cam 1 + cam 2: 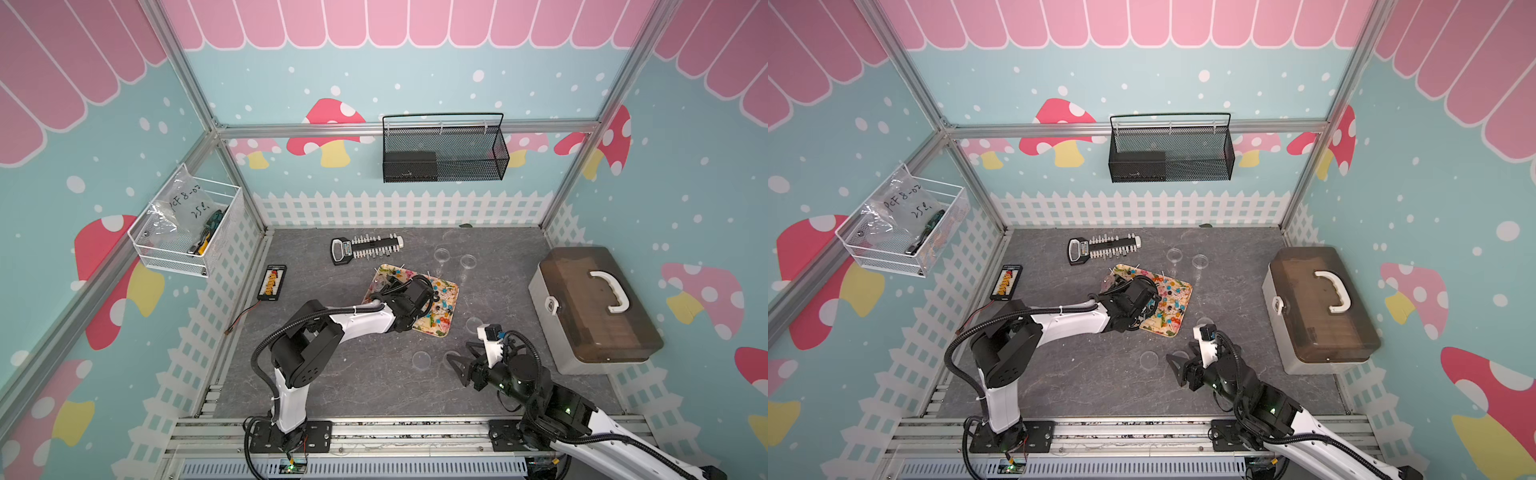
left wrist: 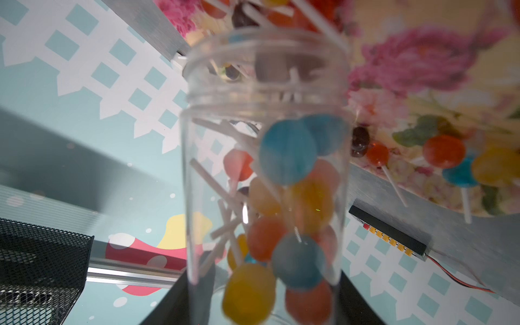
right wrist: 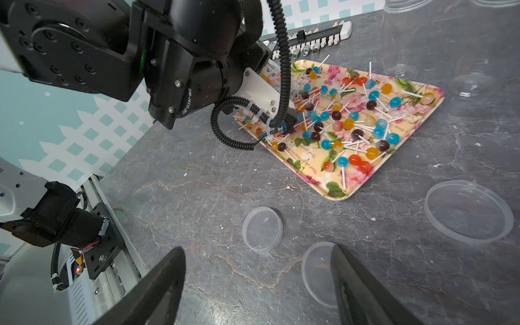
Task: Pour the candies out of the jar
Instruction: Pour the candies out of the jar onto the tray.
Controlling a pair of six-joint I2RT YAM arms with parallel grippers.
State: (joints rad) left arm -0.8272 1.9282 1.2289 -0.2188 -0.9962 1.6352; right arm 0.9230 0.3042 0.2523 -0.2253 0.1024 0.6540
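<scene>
Clear plastic jar point(image 2: 264, 168), lidless, with a threaded neck, held near its base and tipped so the open mouth points down at a floral tray point(image 3: 337, 197), over the tray's left side. Inside, a cluster of candies point(image 2: 289, 197) with round blue, orange, yellow and red heads on thin white sticks, bunched from just below the neck down toward the base. On the tray, many more scattered in a loose layer, heads blue, orange, red, yellow and dark brown, sticks pointing every way, a few poking past the rim.
</scene>
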